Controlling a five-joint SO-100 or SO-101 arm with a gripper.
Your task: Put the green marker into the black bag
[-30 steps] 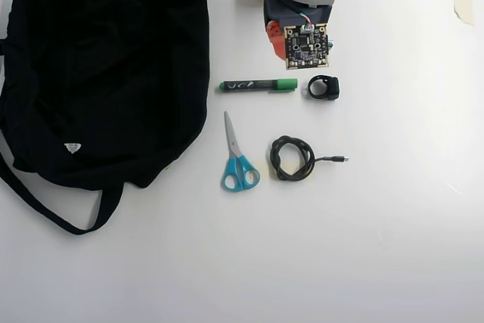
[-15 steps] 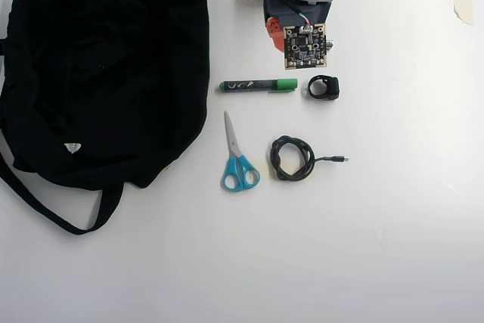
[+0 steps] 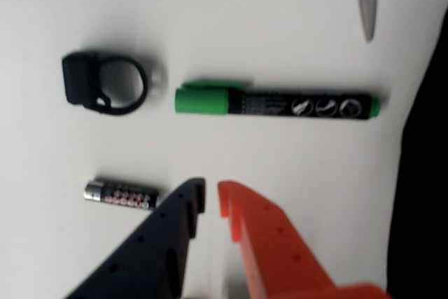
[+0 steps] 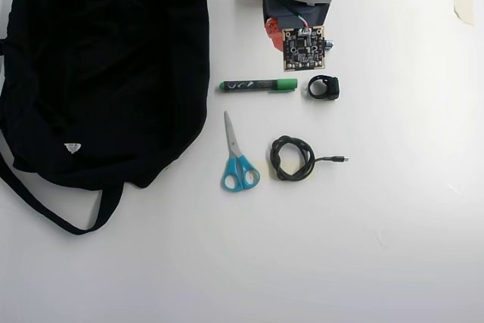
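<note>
Black bag (image 4: 98, 73), green marker (image 4: 259, 85) outside, just beside it

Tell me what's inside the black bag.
Cannot tell: the black bag lies flat, showing only dark fabric in the overhead view. The green marker lies outside on the table.

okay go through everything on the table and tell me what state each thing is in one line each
green marker: capped, lying flat, not held.
black bag: slumped flat, marker not in it.
scissors: closed, lying flat.
cable: coiled, plug end trailing out.
black ring clip: lying beside the marker's cap, apart from it.
battery: lying on its side, loose.
gripper: fingers nearly together, holding nothing, short of the marker.
</note>
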